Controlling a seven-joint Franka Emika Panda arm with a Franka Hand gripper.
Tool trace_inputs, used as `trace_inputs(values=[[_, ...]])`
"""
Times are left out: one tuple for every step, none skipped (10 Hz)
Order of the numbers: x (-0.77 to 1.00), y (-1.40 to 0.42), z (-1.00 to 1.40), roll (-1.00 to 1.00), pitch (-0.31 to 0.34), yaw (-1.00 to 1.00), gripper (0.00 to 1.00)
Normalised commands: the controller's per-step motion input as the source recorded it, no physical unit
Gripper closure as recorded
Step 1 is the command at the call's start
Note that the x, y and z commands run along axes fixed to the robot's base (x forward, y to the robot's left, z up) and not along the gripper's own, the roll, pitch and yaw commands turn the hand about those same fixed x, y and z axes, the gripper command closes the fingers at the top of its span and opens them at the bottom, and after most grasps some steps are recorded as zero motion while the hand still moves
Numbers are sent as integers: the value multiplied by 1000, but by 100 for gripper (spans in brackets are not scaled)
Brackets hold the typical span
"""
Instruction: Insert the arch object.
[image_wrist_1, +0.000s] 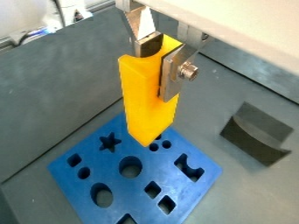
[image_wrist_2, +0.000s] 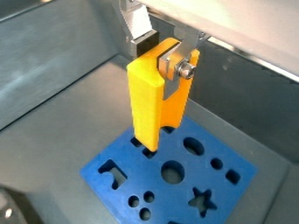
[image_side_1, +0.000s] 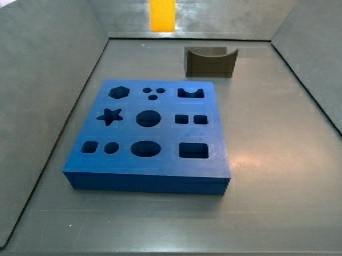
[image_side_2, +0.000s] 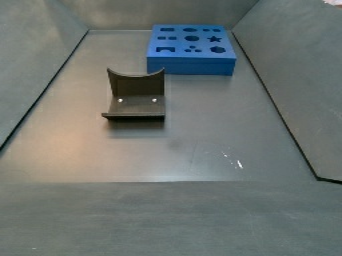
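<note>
End effector (image_wrist_1: 162, 54) holds arch object (image_wrist_1: 149, 96) above board (image_wrist_1: 87, 179).

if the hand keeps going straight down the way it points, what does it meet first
Probably the blue board. The hand is shut on the arch object, whose lower tip hangs over the board's holes in both wrist views. The tip would likely arrive first; whether it meets a hole or the surface is unclear.

No text, label, brand, number or sign can be read in any view. The blue board (image_side_1: 150, 130) carries only cut-out shapes, no letters. The gripper (image_wrist_1: 159, 54), above the blue board and closed on the arch object (image_wrist_1: 149, 96), shows no marking.
</note>
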Motion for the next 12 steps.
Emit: trace_inputs(values=[[197,46,-366,14,-7,-969,100],[189,54,-437,11,0,-966,100],[191,63,-451,0,0,-963,100],[194,66,-443,0,0,-963,100],[194,57,-446,0,0,-971,100],[137,60,-429,0,0,-1000,100],[106,51,-431,0,0,-1000,100],[106,46,-429,0,0,-1000,100],[109,54,-426,0,-3,-1000,100],[111,57,-417,0,-10,-1000,100],[197,111,-297,0,-30,-949,100],[243,200,-226,0,-41,-857,100]])
